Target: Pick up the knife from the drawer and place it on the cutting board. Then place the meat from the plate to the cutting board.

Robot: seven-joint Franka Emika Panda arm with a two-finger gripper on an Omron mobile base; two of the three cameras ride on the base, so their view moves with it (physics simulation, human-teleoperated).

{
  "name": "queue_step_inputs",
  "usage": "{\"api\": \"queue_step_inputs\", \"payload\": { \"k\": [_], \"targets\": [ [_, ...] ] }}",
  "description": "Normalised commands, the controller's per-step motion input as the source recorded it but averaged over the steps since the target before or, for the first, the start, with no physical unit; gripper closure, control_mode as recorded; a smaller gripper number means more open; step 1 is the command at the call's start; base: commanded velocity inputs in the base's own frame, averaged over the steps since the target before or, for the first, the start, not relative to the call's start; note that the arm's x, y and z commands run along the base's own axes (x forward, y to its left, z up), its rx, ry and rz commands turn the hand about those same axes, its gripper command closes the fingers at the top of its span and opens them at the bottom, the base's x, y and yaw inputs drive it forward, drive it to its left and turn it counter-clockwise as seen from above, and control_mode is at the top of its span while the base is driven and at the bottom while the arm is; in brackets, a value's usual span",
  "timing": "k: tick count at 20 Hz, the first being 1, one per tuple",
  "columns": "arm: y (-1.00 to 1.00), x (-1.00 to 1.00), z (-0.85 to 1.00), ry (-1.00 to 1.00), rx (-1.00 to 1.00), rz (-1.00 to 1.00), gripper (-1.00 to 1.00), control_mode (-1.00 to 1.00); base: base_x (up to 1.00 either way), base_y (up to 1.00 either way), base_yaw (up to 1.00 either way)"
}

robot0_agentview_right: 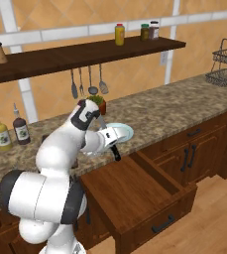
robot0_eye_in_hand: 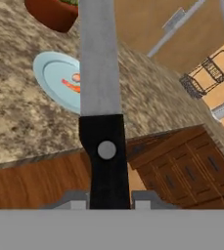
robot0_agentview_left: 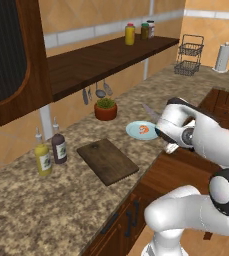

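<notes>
The hand (robot0_eye_in_hand: 108, 202) is pinched on the black handle of the knife (robot0_eye_in_hand: 101, 97), with the silver blade pointing straight out ahead of it. The hand hangs above the open drawer (robot0_agentview_right: 135, 191), at the desk's front edge. The knife looks stiff, slim and light, with a smooth handle that could twist in a narrow grip. Taking it by the handle, near the rivet, keeps the sharp blade clear, and that is where it is held.

Off to the side of the blade sits the plate (robot0_agentview_left: 134, 131), with the meat (robot0_agentview_left: 144, 130) on it. The meat is small and curled, probably soft and slippery, and best pinched gently across its middle.

Off to one side of the hand, farther along the desk (robot0_agentview_left: 46, 200), lies the cutting board (robot0_agentview_left: 107, 161), bare. A potted plant (robot0_agentview_left: 105, 108) stands past the plate.
</notes>
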Motion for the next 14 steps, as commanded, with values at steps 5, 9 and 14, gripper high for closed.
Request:
{"api": "queue_step_inputs", "payload": {
  "k": [5, 9, 14],
  "targets": [
    [0.96, 0.10, 0.61, 0.19, -0.04, 0.11, 1.00, -1.00, 0.00, 0.00, 0.00],
    [0.91, 0.44, 0.18, 0.12, 0.00, 0.12, 1.00, -1.00, 0.00, 0.00, 0.00],
    [0.31, 0.44, 0.20, 0.11, -0.02, 0.27, 1.00, -1.00, 0.00, 0.00, 0.00]
  ]
}}
